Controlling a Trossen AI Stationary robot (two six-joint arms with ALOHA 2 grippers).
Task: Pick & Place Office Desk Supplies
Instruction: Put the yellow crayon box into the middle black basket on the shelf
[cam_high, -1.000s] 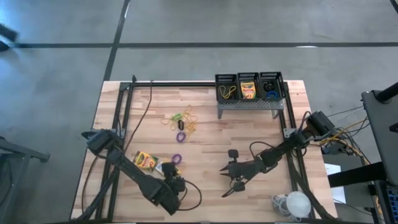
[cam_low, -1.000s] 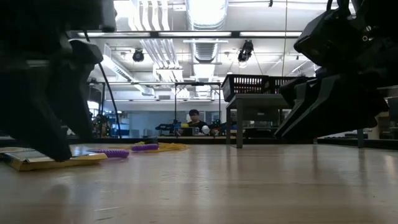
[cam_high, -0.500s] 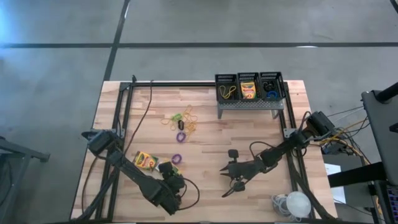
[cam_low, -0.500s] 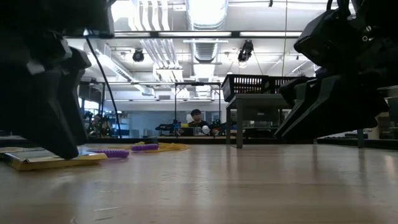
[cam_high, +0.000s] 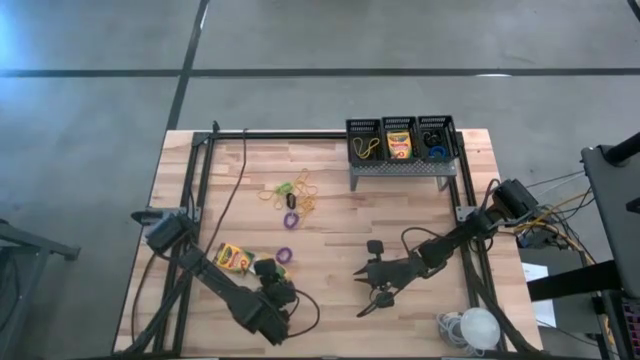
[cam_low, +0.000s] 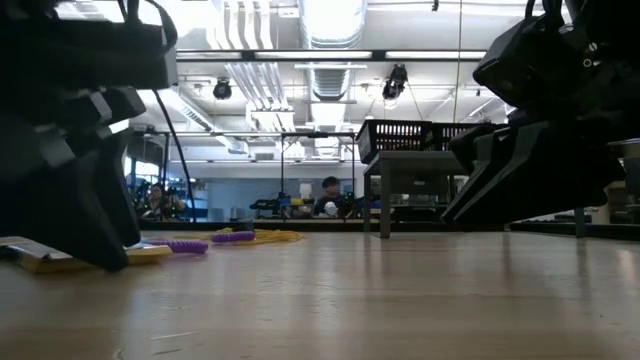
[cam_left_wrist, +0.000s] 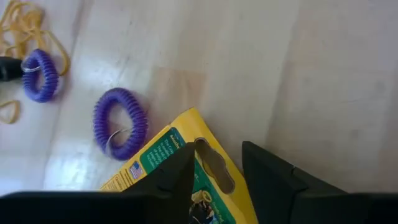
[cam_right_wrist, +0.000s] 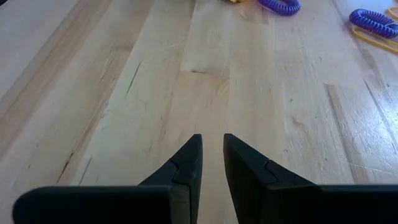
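Two dark fingers (cam_left_wrist: 267, 177) of the left gripper (cam_left_wrist: 214, 171) straddle the crayon box (cam_left_wrist: 180, 180), whose lower half they hide.
Whether they pinch it yet I cannot tell. A purple ring (cam_left_wrist: 120, 122) lies just beside the box at its ten o'clock. On the table (cam_high: 330, 215), the right gripper (cam_high: 375, 290) idles at four o'clock, fingers nearly together and empty. Three mesh bins (cam_high: 400, 138) top the stand (cam_high: 398, 170) at one o'clock.

Grey concrete floor (cam_high: 100, 150), ceiling strip lights (cam_low: 330, 15).
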